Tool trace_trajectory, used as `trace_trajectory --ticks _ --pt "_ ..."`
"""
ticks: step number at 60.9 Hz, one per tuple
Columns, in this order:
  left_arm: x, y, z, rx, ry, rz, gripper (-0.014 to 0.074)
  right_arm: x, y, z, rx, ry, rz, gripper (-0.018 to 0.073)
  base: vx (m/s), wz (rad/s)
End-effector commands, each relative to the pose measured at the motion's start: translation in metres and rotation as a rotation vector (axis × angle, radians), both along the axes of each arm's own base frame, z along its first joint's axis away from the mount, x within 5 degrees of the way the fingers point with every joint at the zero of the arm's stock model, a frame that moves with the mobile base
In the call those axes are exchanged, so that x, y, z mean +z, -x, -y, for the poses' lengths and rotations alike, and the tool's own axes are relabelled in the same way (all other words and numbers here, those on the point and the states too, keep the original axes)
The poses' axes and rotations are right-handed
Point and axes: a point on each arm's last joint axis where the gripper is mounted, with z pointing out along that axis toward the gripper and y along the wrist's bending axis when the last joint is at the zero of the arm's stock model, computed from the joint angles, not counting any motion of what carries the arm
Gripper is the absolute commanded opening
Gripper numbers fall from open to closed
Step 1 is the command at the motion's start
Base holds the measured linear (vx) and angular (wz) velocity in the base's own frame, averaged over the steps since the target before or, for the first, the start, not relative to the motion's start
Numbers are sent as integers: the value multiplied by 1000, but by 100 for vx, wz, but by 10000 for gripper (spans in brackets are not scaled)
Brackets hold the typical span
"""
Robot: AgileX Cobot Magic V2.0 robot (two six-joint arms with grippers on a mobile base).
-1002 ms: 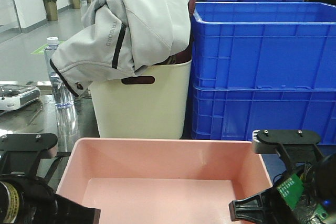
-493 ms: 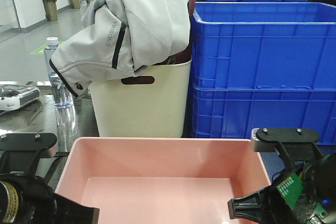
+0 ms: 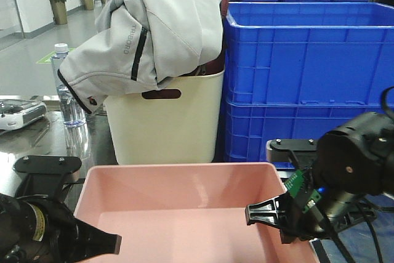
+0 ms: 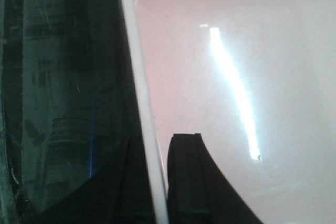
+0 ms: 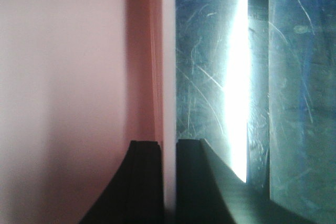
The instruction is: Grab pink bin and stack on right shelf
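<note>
Clamping pink bin [image 3: 184, 192] rim | left tool [image 4: 157, 192]: closed | right tool [image 5: 168, 182]: closed

You can read just one word, "TRIBORD", running sideways down the grey jacket [image 3: 157, 29], up beyond the fingers [image 3: 265, 215], other labels too small to read.

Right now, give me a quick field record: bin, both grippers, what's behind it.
pink bin: foreground, nothing seen inside
left gripper: clamped over the bin's left wall
right gripper: fingers straddle the right wall, shut on it
behind: cream bin stuffed with a grey jacket; stacked blue crates to its right
also: water bottle at far left
</note>
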Motion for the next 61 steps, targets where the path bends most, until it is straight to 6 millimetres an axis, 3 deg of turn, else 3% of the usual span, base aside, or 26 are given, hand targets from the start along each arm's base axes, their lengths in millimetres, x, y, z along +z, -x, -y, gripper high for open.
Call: trace_trajectory --ticks 1,12,20,31,37,42,53,61 --pt "22 -2 0 -57 19 113 279 17 -5 11 24 64 94 132 0 0" --pt "41 1 5 -135 47 128 541 29 1 13 40 43 139 300 0 0" --pt "73 10 5 -196 89 182 617 49 11 17 73 13 212 357 0 0" --pt "113 35 -9 -274 85 276 597 87 45 28 129 -53 324 358 0 0" --pt "124 57 -22 -307 87 315 573 108 72 36 167 -68 376 358 0 0" --pt "126 85 -35 -361 118 359 550 120 107 43 259 -85 448 357 0 0" --pt "114 140 -58 -497 165 455 505 101 169 66 387 -108 513 347 0 0" --pt "87 164 -69 -546 179 464 452 75 204 83 429 -107 528 321 0 0"
